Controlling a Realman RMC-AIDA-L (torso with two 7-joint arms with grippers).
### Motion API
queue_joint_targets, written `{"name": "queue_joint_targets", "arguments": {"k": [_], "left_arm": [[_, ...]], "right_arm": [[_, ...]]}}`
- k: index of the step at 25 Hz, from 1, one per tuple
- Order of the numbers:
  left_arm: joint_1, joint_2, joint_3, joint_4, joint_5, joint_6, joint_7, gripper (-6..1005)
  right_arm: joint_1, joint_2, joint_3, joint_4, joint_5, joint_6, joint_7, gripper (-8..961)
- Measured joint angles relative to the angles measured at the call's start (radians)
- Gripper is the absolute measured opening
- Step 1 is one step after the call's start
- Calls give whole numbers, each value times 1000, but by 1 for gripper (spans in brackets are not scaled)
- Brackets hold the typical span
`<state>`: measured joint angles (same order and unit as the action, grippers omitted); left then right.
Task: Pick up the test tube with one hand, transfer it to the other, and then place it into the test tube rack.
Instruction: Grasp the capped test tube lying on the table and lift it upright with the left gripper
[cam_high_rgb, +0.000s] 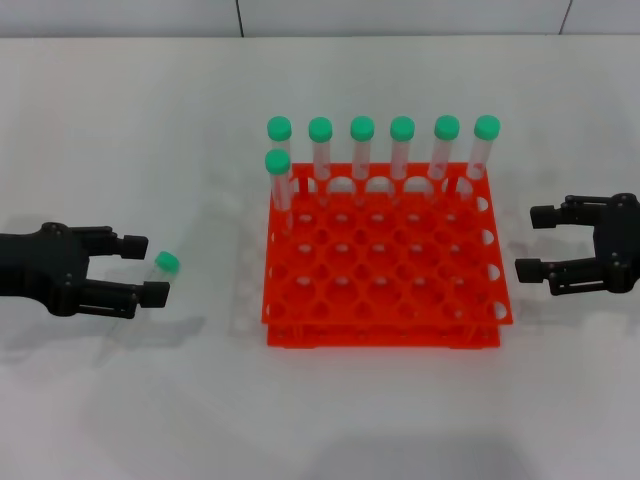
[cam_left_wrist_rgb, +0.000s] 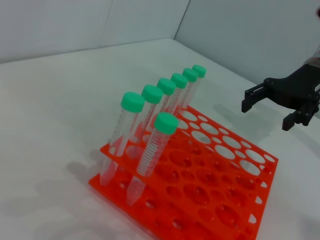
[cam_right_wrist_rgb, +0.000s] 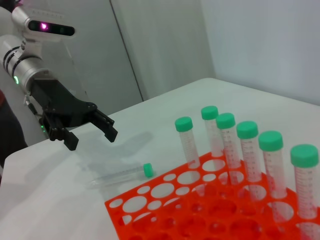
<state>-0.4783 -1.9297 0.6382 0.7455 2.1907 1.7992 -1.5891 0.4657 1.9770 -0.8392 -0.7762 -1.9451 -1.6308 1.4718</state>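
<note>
This looks like a laboratory test bench, because an orange-red test tube rack (cam_high_rgb: 385, 265) with green-capped plastic tubes (cam_high_rgb: 361, 150) stands on a plain white surface (cam_high_rgb: 150, 400) before bare grey wall panels (cam_right_wrist_rgb: 150, 45).

The green-capped test tube (cam_right_wrist_rgb: 122, 175) lies flat left of the orange-red test tube rack (cam_high_rgb: 385, 320).

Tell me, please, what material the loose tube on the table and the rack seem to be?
The test tube looks like clear, smooth plastic, see-through to the table, with an opaque green cap. The test tube rack seems to be glossy moulded orange-red plastic, opaque; glass cannot be excluded for the tube.
</note>
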Motion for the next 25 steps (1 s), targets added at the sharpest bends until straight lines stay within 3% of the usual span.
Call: {"name": "queue_joint_targets", "arguments": {"k": [17, 21, 25], "left_arm": [[15, 2, -11, 5, -28, 1, 0, 878], [24, 23, -36, 9, -44, 6, -25, 878], [8, 68, -35, 14, 26, 8, -121, 878]], "right_arm": [[2, 2, -2, 0, 0, 2, 2, 841], [2, 2, -3, 0, 0, 2, 3, 841], [4, 2, -2, 0, 0, 2, 4, 841]]}}
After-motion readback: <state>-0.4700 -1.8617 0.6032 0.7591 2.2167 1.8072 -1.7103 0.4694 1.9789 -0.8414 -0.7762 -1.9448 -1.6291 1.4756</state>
